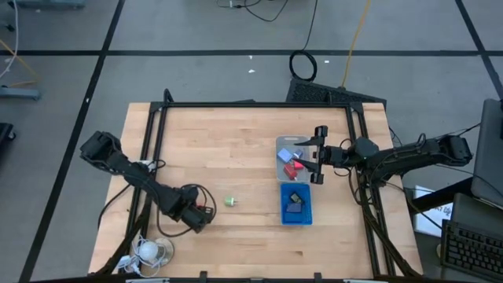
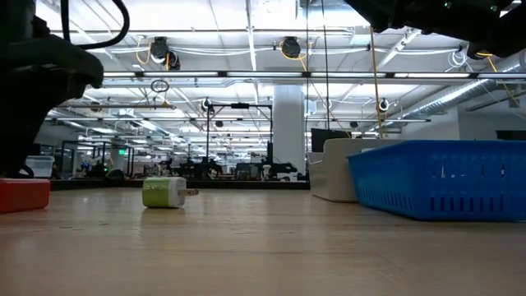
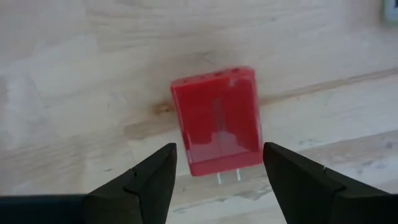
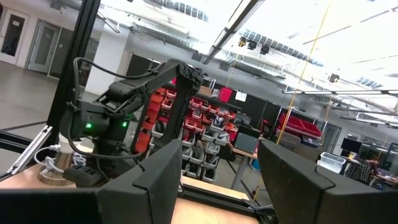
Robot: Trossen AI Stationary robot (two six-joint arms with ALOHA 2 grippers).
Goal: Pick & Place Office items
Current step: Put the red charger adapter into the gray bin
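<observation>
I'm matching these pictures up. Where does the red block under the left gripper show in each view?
High view: red block, lower left of the table, at the left gripper.
Low view: far left edge, left of the green bit.
Left wrist view: centre, between the open fingers.
Right wrist view: not in it.
Shared landmark: the green bit.
</observation>
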